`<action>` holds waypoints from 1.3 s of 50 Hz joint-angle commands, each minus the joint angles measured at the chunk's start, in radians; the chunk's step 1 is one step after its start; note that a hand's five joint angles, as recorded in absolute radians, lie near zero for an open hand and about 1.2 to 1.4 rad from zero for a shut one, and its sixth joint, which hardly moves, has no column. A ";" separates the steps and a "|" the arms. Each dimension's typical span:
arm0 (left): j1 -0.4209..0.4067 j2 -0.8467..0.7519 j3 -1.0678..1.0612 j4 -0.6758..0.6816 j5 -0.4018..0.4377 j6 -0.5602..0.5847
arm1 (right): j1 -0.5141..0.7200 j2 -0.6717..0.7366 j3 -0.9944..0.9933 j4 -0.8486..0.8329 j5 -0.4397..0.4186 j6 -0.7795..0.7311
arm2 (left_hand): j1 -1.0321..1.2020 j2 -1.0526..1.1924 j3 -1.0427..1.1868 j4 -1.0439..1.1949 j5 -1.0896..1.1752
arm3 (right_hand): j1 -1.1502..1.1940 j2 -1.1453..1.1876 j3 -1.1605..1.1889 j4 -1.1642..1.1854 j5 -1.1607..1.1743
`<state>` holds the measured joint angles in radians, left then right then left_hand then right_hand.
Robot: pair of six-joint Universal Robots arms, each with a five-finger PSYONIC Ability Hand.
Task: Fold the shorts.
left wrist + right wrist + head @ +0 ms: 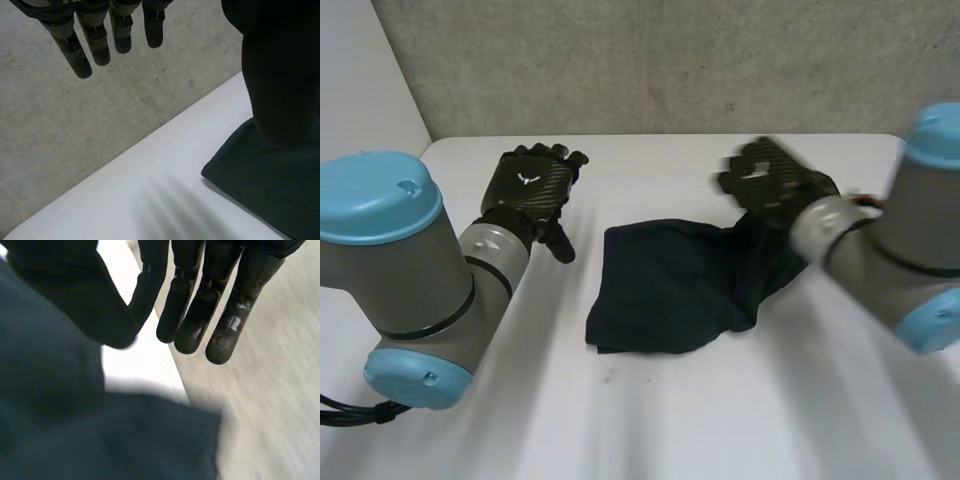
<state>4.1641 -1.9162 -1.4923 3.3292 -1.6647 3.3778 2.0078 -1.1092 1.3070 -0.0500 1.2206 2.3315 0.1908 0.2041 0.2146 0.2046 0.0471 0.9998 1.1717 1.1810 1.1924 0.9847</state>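
Shorts [660, 290] part-folded at the table [650, 420] middle: right hand [775, 180] pinches their raised right edge with closed fingers [220, 340]; left hand [532, 185] released, empty.

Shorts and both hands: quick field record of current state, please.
shorts: dark, on the white table; mostly flat, side nearest the right arm raised toward the right hand
left hand: above the table beside the shorts, off the cloth; fingers straight, holding nothing
right hand: at the raised side of the shorts; grip unclear
fold: not finished
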 commanded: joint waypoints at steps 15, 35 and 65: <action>0.073 0.023 0.023 0.004 -0.004 -0.006 | 0.194 0.129 -0.169 0.064 0.021 0.230 | -0.016 -0.030 -0.040 -0.030 -0.047 | -0.739 -0.911 -0.920 -0.931 -0.898; 0.048 0.016 0.007 0.003 -0.003 -0.029 | -0.477 -0.040 0.365 0.061 -0.115 0.158 | -0.016 -0.030 -0.040 -0.030 -0.047 | -0.636 -0.808 -0.817 -0.828 -0.795; 0.042 0.023 -0.013 0.007 -0.003 -0.031 | -0.297 -0.034 0.224 -0.185 0.056 -0.087 | -0.016 -0.030 -0.040 -0.030 -0.047 | 0.397 0.225 0.215 0.204 0.237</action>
<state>4.2043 -1.9056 -1.5039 3.3366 -1.6664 3.3472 1.5418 -1.0774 1.6241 -0.2567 1.2688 2.4117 0.1908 0.2041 0.2146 0.2046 0.0471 0.8279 1.1561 1.1691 1.1912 0.9352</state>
